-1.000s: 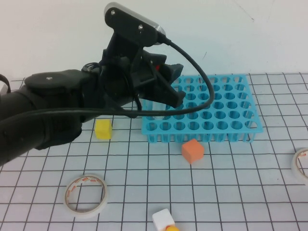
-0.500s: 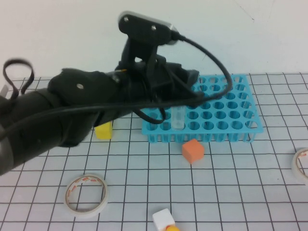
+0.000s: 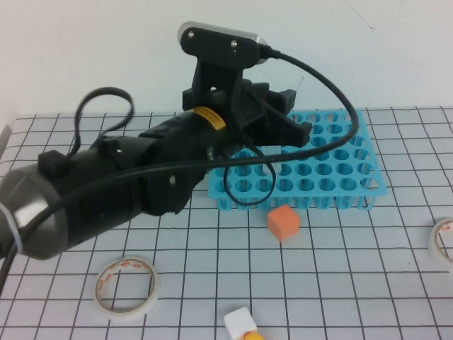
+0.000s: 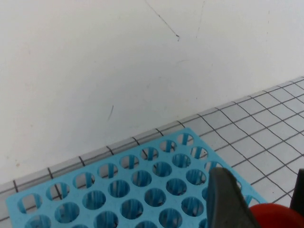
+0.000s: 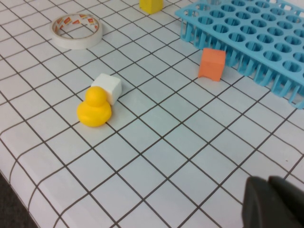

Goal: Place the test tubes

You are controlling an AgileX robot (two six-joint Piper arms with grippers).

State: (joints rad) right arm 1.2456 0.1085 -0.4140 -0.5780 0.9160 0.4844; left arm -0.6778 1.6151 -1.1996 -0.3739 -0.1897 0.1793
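Hovering over the blue rack (image 3: 333, 163), upper centre, the left pincer (image 3: 296, 113) grips a red-capped test tube. Visible wells are empty. Right pincer (image 5: 269, 190) closed above the surface (image 5: 156, 156).

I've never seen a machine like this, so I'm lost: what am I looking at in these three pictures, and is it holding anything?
It is a robot with two arms, each ending in a two-fingered gripper. One picture comes from a raised camera on the robot's side; the other two from cameras on its wrists. The black left arm reaches over the blue test tube rack; its left gripper hangs above the rack, fingers closed, a red-capped tube between them. The right gripper, shut and holding nothing, hovers above the gridded table. Lying there: an orange cube, a tape roll, a second tape roll at the right edge, a white cube and a yellow duck.
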